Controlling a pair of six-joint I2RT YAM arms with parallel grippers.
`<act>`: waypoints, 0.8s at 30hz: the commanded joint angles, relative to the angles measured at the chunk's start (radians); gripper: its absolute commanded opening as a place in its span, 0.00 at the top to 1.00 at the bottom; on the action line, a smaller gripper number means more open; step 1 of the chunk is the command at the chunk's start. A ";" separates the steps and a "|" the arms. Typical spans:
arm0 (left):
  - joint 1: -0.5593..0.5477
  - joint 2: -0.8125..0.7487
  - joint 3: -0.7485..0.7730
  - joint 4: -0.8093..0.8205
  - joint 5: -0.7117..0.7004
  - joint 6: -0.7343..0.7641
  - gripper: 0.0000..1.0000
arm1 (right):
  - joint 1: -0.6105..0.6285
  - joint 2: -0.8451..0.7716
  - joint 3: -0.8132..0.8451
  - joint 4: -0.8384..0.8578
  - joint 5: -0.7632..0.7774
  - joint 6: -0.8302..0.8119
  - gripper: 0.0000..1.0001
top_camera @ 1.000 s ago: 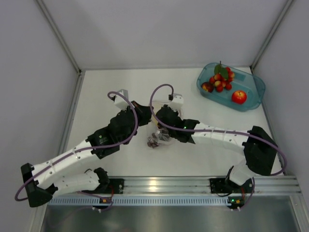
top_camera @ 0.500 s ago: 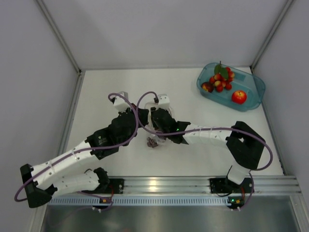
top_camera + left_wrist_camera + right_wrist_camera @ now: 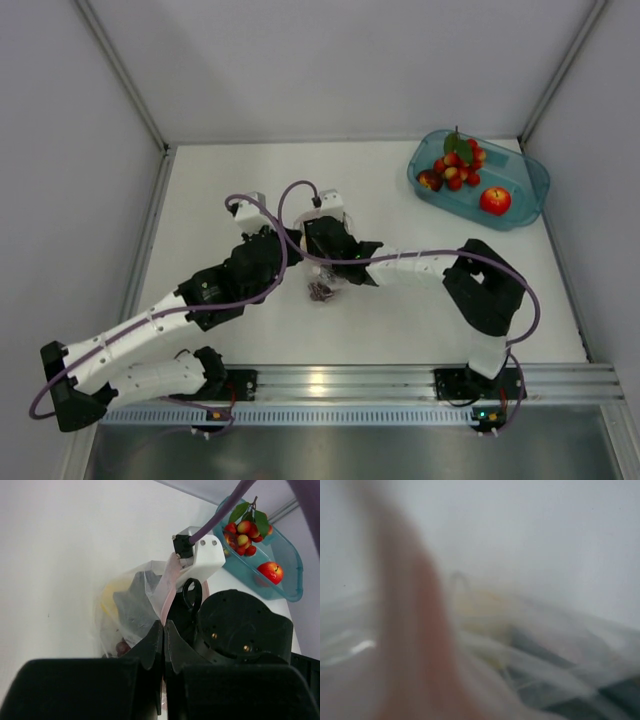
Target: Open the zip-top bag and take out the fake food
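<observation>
Item: bag [image 3: 131,582], clear, crinkled, at the centre of the table [image 3: 230,190] in the overhead view, between the two arms. Contents seen through the plastic: lemon [image 3: 107,600] at the left of the bag, grapes [image 3: 120,647] low down. Both are inside, not removed. Pink zip strip [image 3: 167,582] runs up the bag's right side in the left wrist view. Whether it is parted cannot be told. Left hand [image 3: 163,630]: fingers pressed together, with the lower end of the strip pinched between them. Right hand [image 3: 318,262]: at the bag from the other side. Its own view is a blur of plastic and pink strip with the fingers unseen, but it is about half open and still opening; its hold cannot be told. Tub [image 3: 292,565], upper right, well apart from the bag: holds apple [image 3: 270,571] and berries [image 3: 245,530], already out. Judged status: partly done, with lemon and grapes left to take out.
</observation>
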 commanded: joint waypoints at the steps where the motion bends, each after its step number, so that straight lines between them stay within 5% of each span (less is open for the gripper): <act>1: 0.004 -0.014 -0.005 0.020 -0.015 0.023 1.00 | -0.052 0.054 0.047 -0.047 -0.013 -0.011 0.45; 19: 0.041 -0.011 -0.034 0.014 0.005 0.031 1.00 | -0.086 0.256 0.168 -0.182 -0.114 0.002 0.19; 21: 0.044 -0.012 -0.036 0.014 0.006 0.029 1.00 | -0.089 0.280 0.185 -0.194 -0.126 -0.005 0.08; 24: 0.050 -0.014 -0.040 0.014 0.012 0.031 1.00 | -0.092 0.265 0.179 -0.150 -0.120 -0.008 0.14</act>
